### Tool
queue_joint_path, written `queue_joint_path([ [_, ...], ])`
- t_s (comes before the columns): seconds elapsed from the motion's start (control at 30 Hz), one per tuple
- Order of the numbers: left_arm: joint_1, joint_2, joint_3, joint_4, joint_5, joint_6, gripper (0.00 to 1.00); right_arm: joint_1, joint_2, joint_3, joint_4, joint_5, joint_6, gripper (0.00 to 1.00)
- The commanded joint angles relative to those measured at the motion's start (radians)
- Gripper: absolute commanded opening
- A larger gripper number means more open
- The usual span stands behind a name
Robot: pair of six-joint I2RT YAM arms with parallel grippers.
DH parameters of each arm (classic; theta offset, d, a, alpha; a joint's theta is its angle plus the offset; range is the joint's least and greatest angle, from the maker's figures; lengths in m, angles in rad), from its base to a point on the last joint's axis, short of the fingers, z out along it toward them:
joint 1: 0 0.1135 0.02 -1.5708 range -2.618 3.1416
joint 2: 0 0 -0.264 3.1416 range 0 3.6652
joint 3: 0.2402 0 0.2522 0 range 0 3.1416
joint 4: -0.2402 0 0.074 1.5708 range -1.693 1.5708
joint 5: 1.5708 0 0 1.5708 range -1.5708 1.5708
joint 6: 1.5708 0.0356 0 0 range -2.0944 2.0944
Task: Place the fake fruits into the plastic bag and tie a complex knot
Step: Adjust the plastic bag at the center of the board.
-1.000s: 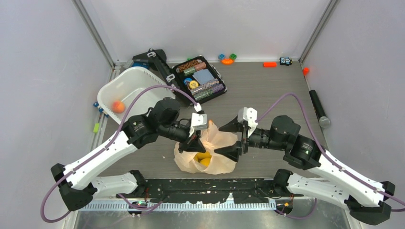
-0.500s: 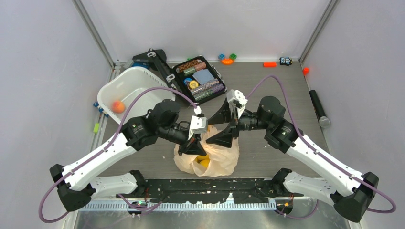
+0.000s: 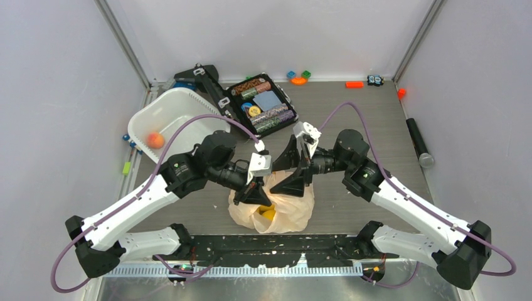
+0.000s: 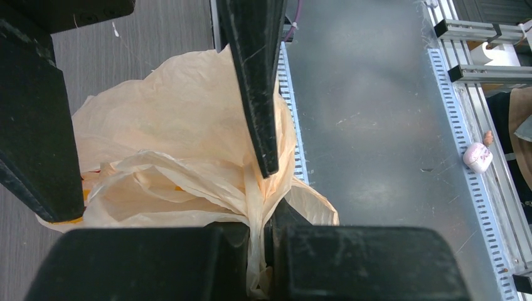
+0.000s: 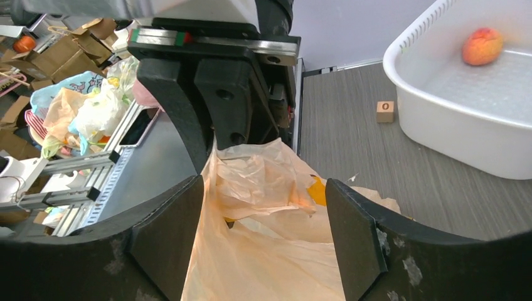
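One yellow fruit (image 3: 268,213) half-hidden in bag (image 3: 298,213) | left tool (image 4: 262,232) — seemingly pinching bag

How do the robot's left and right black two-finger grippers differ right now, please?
The left gripper is shut, pinching a gathered fold of the thin peach plastic bag; the right gripper is wide open, gripping nothing. The left's fingers touch film, while the right's straddle the bag's top. Both are black and hover over the bag.
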Motion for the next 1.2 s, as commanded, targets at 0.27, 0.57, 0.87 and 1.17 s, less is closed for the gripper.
queue_joint_path([
  [0.27,-0.007,0.001,0.003,0.037,0.038,0.006,0.0,-0.001,-0.023,-0.013,0.088,-0.023,0.063,0.44],
  [0.57,-0.007,-0.006,0.004,0.027,0.029,0.017,0.0,-0.001,-0.059,-0.022,0.065,-0.007,0.05,0.06],
  [0.87,-0.007,-0.017,0.006,0.018,-0.069,0.014,0.0,-0.002,-0.13,-0.031,-0.002,0.03,0.027,0.05],
  [1.17,-0.006,-0.017,0.008,0.018,-0.058,0.018,0.0,0.014,-0.192,-0.041,-0.086,0.096,-0.018,0.05],
])
